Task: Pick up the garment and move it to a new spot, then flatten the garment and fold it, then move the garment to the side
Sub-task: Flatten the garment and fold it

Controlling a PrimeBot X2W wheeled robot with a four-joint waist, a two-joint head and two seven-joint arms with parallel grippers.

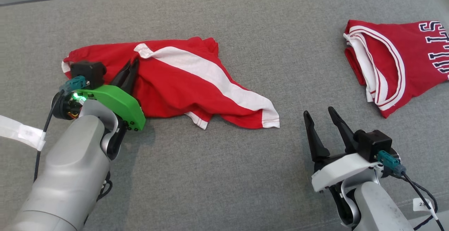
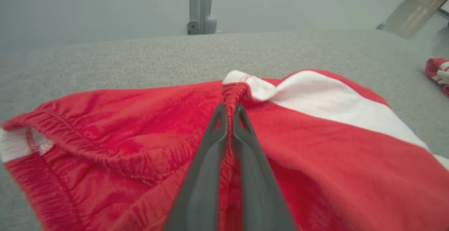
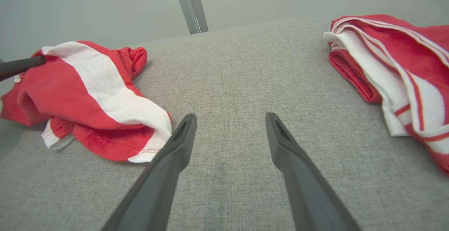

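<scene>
The garment (image 1: pixel 182 83) is a pair of red shorts with a broad white stripe, lying crumpled on the grey surface left of centre. My left gripper (image 1: pixel 131 64) is shut on a pinched fold of its elastic waistband; in the left wrist view the red fabric (image 2: pixel 140 143) bunches between the closed fingers (image 2: pixel 229 110). My right gripper (image 1: pixel 320 113) hovers open over bare cloth at the lower right, nothing between its fingers (image 3: pixel 229 119). The right wrist view has the shorts (image 3: pixel 94 97) at its left.
A second red garment (image 1: pixel 396 62), a jersey with white trim and dark lettering, lies folded at the far right and appears again in the right wrist view (image 3: pixel 396 66). The grey fabric surface (image 1: pixel 245 175) stretches between the two. A metal post (image 2: pixel 200 5) stands behind the far edge.
</scene>
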